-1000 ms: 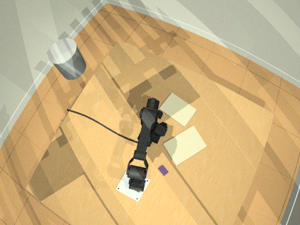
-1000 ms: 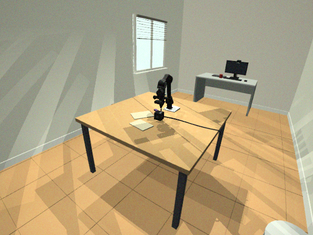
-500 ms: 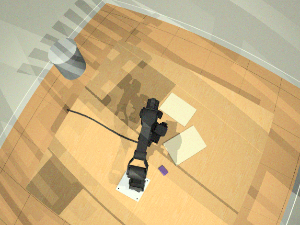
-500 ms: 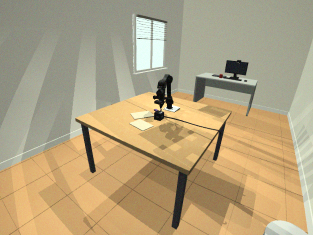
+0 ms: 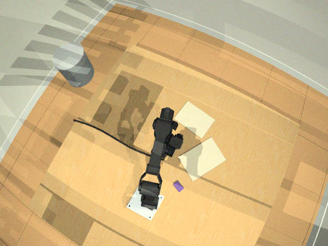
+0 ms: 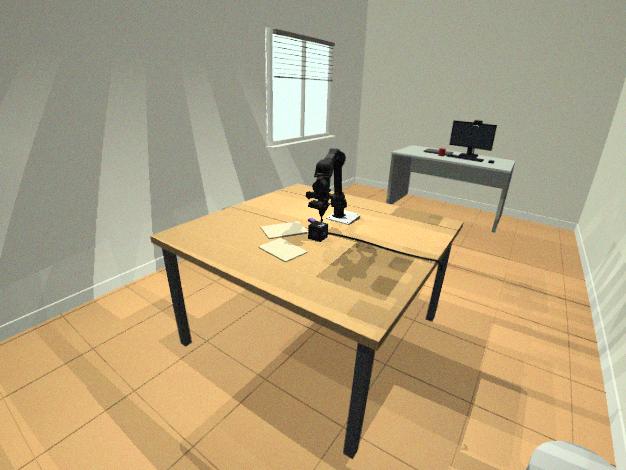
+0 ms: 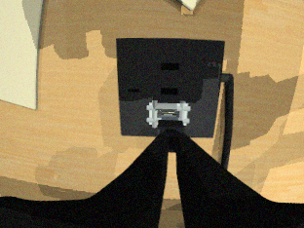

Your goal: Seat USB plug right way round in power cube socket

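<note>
The black power cube (image 6: pixel 318 231) (image 7: pixel 141 54) stands on the table; in the top view the arm hides it. Its top shows dark slots and, near the edge closest to the fingers, a silver-framed socket (image 7: pixel 168 104) with thin gold-coloured lines inside. My gripper (image 7: pixel 171 140) (image 6: pixel 321 219) is shut on a small dark piece, taken to be the USB plug, right beside the silver frame in the wrist view. The fingertips hide most of it. Its way round and its height above the cube cannot be told.
A black cable (image 5: pixel 111 135) (image 6: pixel 384 246) (image 7: pixel 228 122) runs from the cube's side to the table edge. Two pale sheets (image 5: pixel 194 119) (image 5: pixel 209 158) (image 6: pixel 283 249) lie near the cube. A purple block (image 5: pixel 178 186) (image 6: pixel 311 220) lies near the white base plate (image 5: pixel 134 205).
</note>
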Robot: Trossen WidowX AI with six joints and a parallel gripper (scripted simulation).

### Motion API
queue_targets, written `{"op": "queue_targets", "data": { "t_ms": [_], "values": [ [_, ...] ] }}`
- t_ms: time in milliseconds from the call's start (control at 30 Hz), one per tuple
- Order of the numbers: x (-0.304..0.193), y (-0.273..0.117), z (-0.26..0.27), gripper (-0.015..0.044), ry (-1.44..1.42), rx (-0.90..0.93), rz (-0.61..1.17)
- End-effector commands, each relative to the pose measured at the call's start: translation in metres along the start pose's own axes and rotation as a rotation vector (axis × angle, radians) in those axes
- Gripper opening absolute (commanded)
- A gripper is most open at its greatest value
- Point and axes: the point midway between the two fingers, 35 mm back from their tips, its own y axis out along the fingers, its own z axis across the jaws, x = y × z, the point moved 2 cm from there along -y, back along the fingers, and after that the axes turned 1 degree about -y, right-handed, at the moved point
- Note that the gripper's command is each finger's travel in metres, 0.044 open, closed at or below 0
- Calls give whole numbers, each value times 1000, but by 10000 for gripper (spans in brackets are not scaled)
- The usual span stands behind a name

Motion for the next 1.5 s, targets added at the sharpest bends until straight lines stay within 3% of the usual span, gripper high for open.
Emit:
{"op": "queue_targets", "data": {
  "t_ms": [0, 1467],
  "values": [
    [1, 1, 0, 0, -5, 3, -6],
    [0, 6, 1, 0, -5, 3, -6]
  ]
}}
